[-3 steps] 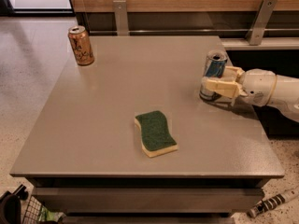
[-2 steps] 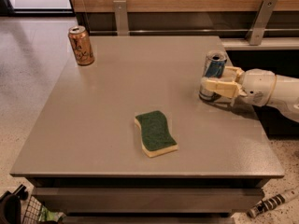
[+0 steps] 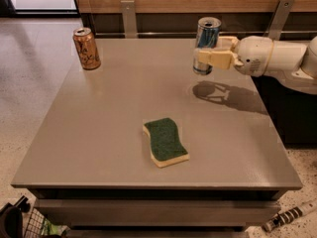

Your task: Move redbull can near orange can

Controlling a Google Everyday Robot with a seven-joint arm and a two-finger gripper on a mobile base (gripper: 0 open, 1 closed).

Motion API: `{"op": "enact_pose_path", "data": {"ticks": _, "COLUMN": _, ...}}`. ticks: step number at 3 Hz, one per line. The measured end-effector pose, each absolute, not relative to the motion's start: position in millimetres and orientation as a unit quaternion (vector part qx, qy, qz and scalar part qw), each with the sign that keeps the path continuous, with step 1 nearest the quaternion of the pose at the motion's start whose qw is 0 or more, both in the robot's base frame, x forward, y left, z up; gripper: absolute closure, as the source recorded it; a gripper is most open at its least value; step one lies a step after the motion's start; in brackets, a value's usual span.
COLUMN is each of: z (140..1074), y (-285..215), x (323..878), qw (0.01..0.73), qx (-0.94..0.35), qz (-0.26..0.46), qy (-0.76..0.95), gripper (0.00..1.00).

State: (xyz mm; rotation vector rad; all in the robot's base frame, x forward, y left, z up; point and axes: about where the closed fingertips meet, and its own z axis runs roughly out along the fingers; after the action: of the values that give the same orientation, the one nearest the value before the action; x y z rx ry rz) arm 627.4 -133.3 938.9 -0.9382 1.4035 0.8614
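Observation:
The redbull can (image 3: 206, 37) is a slim blue-and-silver can, held upright in the air above the table's far right part, with its shadow on the tabletop below. My gripper (image 3: 212, 54) comes in from the right on a white arm and is shut on the can's middle. The orange can (image 3: 86, 48) is copper-orange with dark markings and stands upright at the table's far left corner, well to the left of the held can.
A green-and-yellow sponge (image 3: 165, 142) lies near the middle front of the grey table (image 3: 89, 133). A wooden wall panel with metal brackets (image 3: 129, 17) runs behind the table. A wire basket (image 3: 29, 224) sits on the floor at the front left.
The redbull can has been lifted off the table and carried left and up in my gripper. The orange can and sponge have not moved.

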Motion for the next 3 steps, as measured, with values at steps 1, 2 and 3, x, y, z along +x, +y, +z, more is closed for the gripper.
{"op": "enact_pose_path", "data": {"ticks": 1, "z": 972.4, "y": -87.0, "x": 641.0, "qw": 0.579, "qx": -0.419, "qz": 0.374, "qy": 0.592, "gripper": 1.00}}
{"op": "enact_pose_path", "data": {"ticks": 2, "z": 987.4, "y": -37.3, "x": 647.0, "qw": 0.570, "qx": -0.434, "qz": 0.369, "qy": 0.592, "gripper": 1.00}}
{"op": "enact_pose_path", "data": {"ticks": 3, "z": 982.5, "y": 19.6, "x": 661.4, "qw": 0.563, "qx": -0.435, "qz": 0.382, "qy": 0.590, "gripper": 1.00}}
